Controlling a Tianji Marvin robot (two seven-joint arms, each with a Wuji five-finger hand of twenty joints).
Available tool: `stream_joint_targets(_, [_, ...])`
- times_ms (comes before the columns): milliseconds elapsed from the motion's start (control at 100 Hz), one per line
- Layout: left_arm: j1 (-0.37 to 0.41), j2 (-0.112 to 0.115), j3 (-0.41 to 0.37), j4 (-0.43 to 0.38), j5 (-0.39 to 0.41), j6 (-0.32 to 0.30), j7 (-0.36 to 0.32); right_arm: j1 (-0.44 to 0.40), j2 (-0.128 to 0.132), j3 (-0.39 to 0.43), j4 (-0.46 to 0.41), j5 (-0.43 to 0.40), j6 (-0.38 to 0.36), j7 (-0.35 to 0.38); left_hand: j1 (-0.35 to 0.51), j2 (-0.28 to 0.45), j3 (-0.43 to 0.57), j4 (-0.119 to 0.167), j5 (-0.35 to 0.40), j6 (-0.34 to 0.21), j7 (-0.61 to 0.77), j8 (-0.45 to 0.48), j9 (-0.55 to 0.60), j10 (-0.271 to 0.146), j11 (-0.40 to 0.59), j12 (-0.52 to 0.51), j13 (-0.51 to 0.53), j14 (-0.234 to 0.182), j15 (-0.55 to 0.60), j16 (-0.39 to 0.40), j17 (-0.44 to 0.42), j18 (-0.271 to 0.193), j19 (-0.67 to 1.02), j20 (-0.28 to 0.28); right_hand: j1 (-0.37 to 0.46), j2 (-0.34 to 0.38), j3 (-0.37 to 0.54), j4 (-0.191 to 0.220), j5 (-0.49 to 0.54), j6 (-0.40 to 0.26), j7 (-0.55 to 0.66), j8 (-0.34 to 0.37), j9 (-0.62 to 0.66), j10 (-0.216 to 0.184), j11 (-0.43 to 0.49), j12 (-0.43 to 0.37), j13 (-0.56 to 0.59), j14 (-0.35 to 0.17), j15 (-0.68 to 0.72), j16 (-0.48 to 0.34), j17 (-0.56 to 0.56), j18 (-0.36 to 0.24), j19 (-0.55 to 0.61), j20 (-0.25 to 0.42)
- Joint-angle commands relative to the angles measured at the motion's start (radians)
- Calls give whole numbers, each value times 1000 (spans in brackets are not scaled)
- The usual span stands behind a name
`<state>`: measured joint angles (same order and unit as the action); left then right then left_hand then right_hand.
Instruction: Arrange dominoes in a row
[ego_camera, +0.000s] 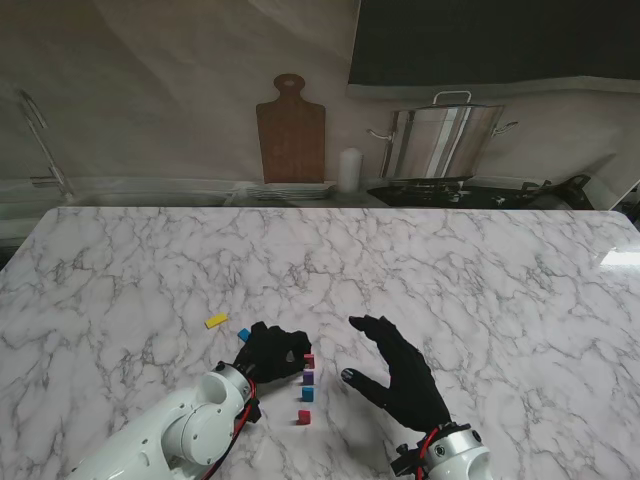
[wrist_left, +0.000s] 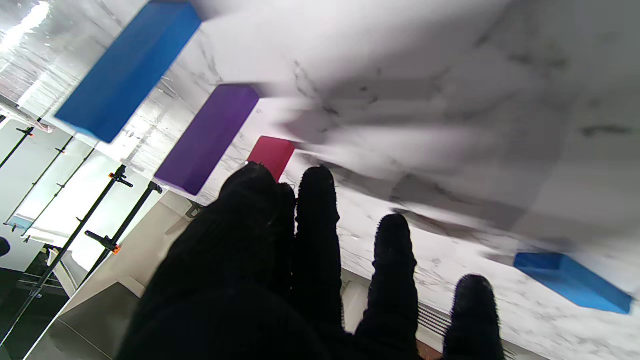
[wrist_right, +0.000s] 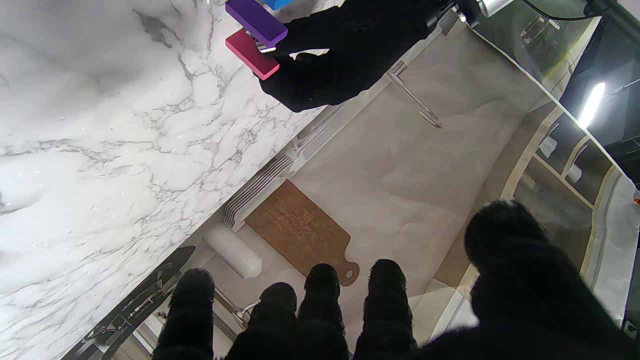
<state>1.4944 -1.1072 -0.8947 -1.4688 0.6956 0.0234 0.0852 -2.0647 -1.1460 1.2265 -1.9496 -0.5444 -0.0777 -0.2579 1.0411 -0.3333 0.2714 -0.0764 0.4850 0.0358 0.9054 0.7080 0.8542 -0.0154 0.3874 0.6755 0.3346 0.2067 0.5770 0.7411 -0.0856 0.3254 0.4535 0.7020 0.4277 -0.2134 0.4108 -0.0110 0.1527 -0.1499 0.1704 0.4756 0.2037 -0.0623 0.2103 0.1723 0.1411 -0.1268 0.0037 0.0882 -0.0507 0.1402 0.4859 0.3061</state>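
Several dominoes stand in a short row running away from me: a red one nearest, then blue, purple and another red domino farthest. My left hand reaches in from the left, thumb and forefinger parted beside that far red domino. The left wrist view shows purple and blue upright beside it. A yellow domino and a blue one lie flat farther left. My right hand hovers open to the right of the row, holding nothing.
The marble table stretches wide around the row. Behind its far edge are a wooden cutting board, a white cylinder, a stack of plates and a steel pot.
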Motion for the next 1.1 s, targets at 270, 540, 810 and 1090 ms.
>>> stream_joint_targets(270, [5,6,-3,-8,11,-5,-33,-4,-1,-1,-3,0,1,2,-18,-30,5,33,13,44,-136,-72,-104,32,45,-140,-33,19,-26,-9,-27,4,-41,32,7,15,-18,-13,-26,-23,18,-20,-20,-6,15,-6,7,-9,-9,3,-6,-24,11,3])
stream_joint_targets(540, [7,9,-6,-12,17,-9,-43,-4,-1,-1,-3,-1,0,2,-47,-37,45,29,15,53,-191,-70,-132,28,53,-185,-43,19,-35,-12,-27,2,-49,38,7,15,-18,-13,-26,-23,18,-20,-20,-8,14,-6,6,-10,-9,2,-6,-24,11,3])
stream_joint_targets(810, [13,15,-14,-18,32,-14,-55,-3,-1,-2,-3,-1,1,3,-66,-50,105,21,10,55,-222,-65,-152,22,64,-233,-50,17,-43,-16,-26,0,-53,40,7,15,-18,-13,-25,-23,19,-20,-20,-8,14,-6,6,-9,-9,2,-5,-24,11,3])
stream_joint_targets(1090, [25,24,-33,-32,62,-23,-72,-4,-1,-1,-4,-1,1,4,-90,-47,133,22,-6,59,-244,-66,-177,20,55,-241,-65,17,-57,-24,-27,-2,-59,37,7,15,-18,-13,-26,-24,18,-20,-21,-7,14,-6,7,-9,-9,2,-5,-24,11,2])
